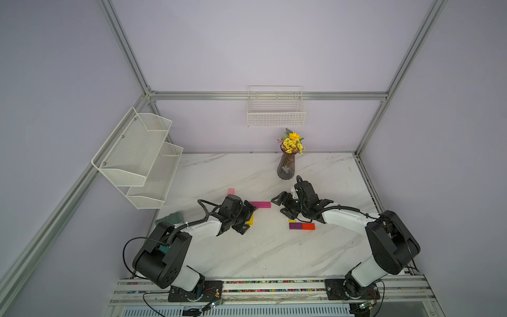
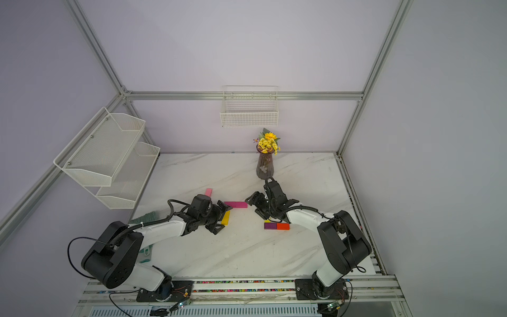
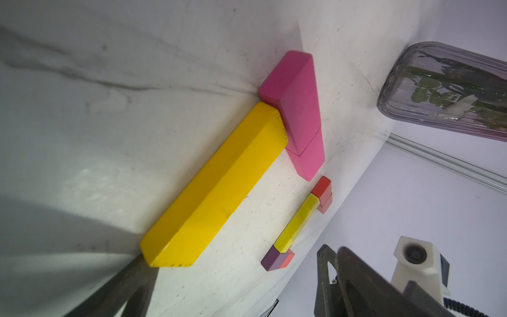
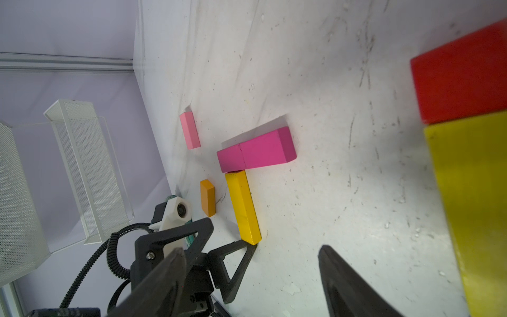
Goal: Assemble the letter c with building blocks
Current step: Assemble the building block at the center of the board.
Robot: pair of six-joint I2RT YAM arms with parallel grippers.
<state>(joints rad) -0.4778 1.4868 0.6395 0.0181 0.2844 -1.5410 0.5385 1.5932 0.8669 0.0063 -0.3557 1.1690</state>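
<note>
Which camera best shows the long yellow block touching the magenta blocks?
The left wrist view: the long yellow block is close, whole, its end against the magenta blocks. The right wrist view shows it whole but smaller. In both top views the left arm covers most of it.

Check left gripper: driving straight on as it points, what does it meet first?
Most likely the long yellow block: its near end sits right at one finger of the open left gripper. The magenta blocks lie just beyond. Contact is unclear.

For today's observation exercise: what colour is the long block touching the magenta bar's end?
Yellow: the long block shows best in the left wrist view.
</note>
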